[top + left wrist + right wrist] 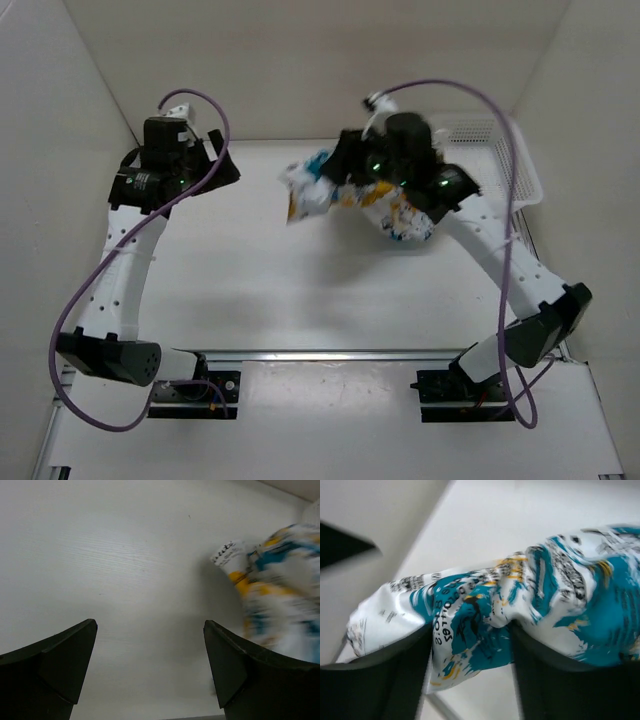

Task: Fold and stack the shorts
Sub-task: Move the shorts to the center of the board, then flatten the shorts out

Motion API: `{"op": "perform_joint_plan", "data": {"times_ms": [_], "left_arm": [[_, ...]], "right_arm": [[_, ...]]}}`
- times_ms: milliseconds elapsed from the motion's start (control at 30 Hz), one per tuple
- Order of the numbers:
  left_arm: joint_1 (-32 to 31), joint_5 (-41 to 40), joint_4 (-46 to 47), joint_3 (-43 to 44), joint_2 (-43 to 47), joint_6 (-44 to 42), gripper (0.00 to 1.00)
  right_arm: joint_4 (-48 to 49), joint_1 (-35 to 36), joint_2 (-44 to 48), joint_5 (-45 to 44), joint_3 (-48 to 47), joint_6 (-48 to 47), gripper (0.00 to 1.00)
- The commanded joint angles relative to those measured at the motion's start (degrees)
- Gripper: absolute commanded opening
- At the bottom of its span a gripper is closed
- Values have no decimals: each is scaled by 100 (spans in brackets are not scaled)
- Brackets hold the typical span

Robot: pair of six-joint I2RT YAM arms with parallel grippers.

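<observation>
From above, we see the right gripper point(352, 172) opening and letting go of the bunched shorts point(312, 190) at about 1 o'clock on the table point(300, 290), with the basket point(515, 150) at 2. In our left wrist view the left gripper point(150, 670) is spread and empty, with the shorts at 3 o'clock. In our right wrist view, fabric fills the jaws. We judge a shallow pinch could slip and drop them crumpled.

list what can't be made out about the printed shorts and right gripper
- Top view: white, teal and yellow printed fabric shorts partly hidden under the right arm's black wrist.
- Left wrist view: shorts blurred, cut by the right edge.
- Right wrist view: fabric covers the right gripper; grip unclear.
</observation>
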State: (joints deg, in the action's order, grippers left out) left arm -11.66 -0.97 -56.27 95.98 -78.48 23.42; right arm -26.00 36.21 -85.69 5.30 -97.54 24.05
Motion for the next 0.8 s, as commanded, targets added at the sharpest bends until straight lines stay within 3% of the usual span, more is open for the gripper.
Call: {"op": "perform_joint_plan", "data": {"times_ms": [0,100,200,267,300,333,433,533,600,633,700,767], "left_arm": [[391,185,-244,245,394,93,100],[516,334,-306,105,543,93,100],[656,624,-306,-167,597,40,100],[587,773,-306,-457,597,40,100],[499,722,-132,-623,597,144,100],[298,660,-51,-816,666,232,100],[155,485,107,-1756,729,759,100],[155,379,178,-2513,563,1252,100],[497,379,353,-2987,351,1533,100],[829,587,423,-3172,281,1612,100],[1225,747,721,-3682,88,1744,100],[1604,1019,898,-3876,-97,1745,100]], "right_arm": [[-545,772,-387,-985,674,-199,78],[-696,774,128,-1374,1243,-24,92],[-696,74,779,-1374,1790,-24,93],[-696,-314,1018,-1251,2018,-24,78],[-696,-734,1098,-1164,2158,-24,66],[-766,-938,1159,-1032,2160,-24,38],[-837,-1484,1020,-628,2230,-85,9],[-986,-1608,625,-556,2046,-199,9],[-1179,-1660,265,-609,1906,-199,32],[-1179,-1661,63,-609,1818,-199,59],[-1250,-1661,-70,-609,1817,-199,76],[-1250,-1713,-140,-512,1895,-199,85]]}}
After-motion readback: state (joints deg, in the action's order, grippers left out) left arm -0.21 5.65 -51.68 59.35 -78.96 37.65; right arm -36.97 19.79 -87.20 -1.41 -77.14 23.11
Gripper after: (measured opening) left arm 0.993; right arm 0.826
